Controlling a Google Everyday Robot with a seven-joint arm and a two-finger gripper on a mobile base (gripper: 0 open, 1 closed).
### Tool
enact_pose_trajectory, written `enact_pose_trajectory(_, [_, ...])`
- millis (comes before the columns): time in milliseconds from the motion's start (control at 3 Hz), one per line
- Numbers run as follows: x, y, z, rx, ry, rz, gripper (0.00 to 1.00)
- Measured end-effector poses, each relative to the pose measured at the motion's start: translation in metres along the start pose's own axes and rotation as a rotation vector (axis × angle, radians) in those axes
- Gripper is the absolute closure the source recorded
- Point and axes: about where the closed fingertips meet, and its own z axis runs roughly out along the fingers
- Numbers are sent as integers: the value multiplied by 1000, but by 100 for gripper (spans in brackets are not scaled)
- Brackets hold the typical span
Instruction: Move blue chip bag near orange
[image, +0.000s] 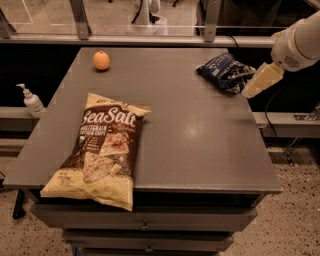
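Observation:
The blue chip bag (224, 71) is small, dark navy and wrinkly, and lies at the far right of the grey table (190, 125). The orange (101, 60) sits at the far left of the table, well apart from the bag. My gripper (252, 81) comes in from the right on a white arm and hangs at the table's right edge, right beside the blue bag's right end. I cannot tell whether it touches the bag.
A large cream-and-brown Sea Salt chip bag (102, 148) lies at the front left of the table. A white pump bottle (31, 101) stands on a ledge left of the table. A rail with metal posts (150, 39) runs behind the table.

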Motion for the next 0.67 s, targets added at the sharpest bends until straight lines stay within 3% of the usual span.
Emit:
enact_pose_trajectory(333, [4, -24, 29, -17, -73, 101, 0])
enact_pose_trajectory(667, [-8, -26, 62, -82, -159, 197, 3])
